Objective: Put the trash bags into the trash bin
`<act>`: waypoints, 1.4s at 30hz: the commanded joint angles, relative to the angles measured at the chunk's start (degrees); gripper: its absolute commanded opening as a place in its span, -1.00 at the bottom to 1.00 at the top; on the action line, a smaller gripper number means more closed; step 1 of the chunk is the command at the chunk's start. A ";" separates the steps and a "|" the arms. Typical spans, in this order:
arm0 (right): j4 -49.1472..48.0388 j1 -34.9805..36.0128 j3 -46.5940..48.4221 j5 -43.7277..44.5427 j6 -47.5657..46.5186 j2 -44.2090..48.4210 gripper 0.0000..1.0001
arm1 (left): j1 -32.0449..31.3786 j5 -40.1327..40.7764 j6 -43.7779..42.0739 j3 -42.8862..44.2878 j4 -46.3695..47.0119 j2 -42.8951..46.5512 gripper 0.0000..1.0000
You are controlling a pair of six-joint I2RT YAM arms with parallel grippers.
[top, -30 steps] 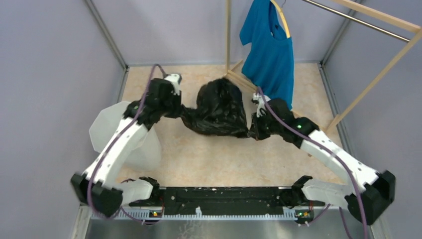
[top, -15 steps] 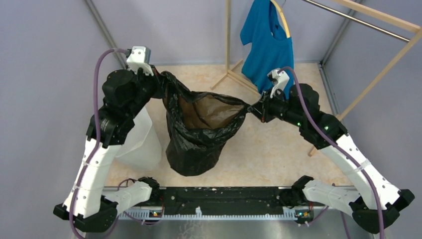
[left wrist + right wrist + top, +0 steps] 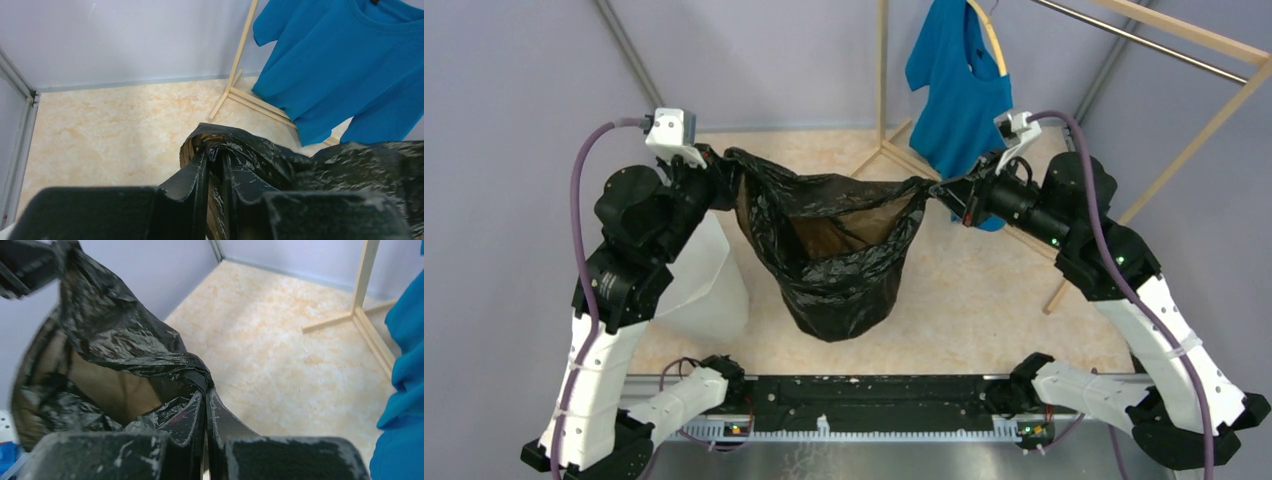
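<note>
Your left claw [image 3: 214, 160] and right claw [image 3: 206, 396] are each pinching opposite rim edges of the trash bag [image 3: 834, 275], which hangs open over the worktop [image 3: 969, 295] beside the trash bin [image 3: 709, 290]; it's light, floppy, slick film, so I'd say grab bunched-up rim.

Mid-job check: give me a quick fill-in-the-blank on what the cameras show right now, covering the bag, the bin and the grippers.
1. The bag, pinched at its rim by the left gripper and the right gripper, hangs between them with its mouth ___.
2. In the top view, the bin stands to the ___ of the bag.
3. The T-shirt hanging on the rack is ___.

Missing words: open; left; blue.
</note>
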State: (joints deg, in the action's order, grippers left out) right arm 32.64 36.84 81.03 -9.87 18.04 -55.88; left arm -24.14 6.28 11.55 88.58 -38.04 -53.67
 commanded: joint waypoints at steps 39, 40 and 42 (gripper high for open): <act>-2.27 -0.19 14.89 6.25 -3.80 1.37 -1.00 | -0.12 6.89 8.99 -13.11 -26.56 -1.22 -0.29; -2.32 -0.19 15.46 6.57 -4.01 1.38 -1.00 | -0.12 5.01 8.68 -13.08 -25.16 -0.73 -0.38; -2.87 -0.19 16.22 7.49 -4.24 1.74 -1.00 | -0.10 -1.29 8.64 -13.32 -22.00 0.21 -0.58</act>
State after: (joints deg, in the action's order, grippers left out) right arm 31.48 36.84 93.49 -4.45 15.46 -55.81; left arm -24.14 13.89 20.97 75.22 -66.81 -55.37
